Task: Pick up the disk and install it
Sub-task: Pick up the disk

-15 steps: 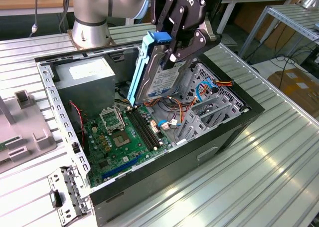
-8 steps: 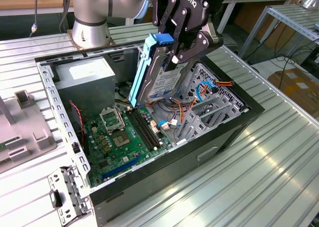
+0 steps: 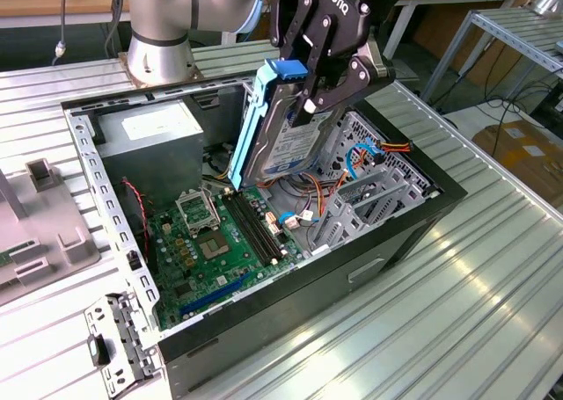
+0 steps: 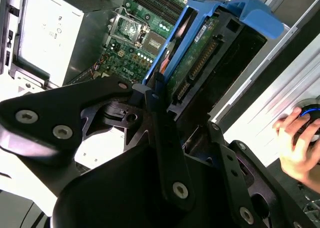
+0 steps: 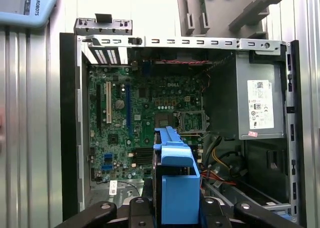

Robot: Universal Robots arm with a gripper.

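The disk, a silver hard drive with a white-and-blue label in a blue plastic carrier, hangs tilted on edge above the open computer case. My gripper is shut on the disk's upper end, one finger on each flat side. In the second wrist view the disk shows its green circuit-board side between the black fingers. In the first wrist view the blue carrier sits over the motherboard. Below the disk lies the metal drive cage.
Inside the case are the green motherboard, a grey power-supply box and loose cables. A grey plastic tray with raised holders lies at the exterior view's left. A person's hand rests on a dark object beside the case.
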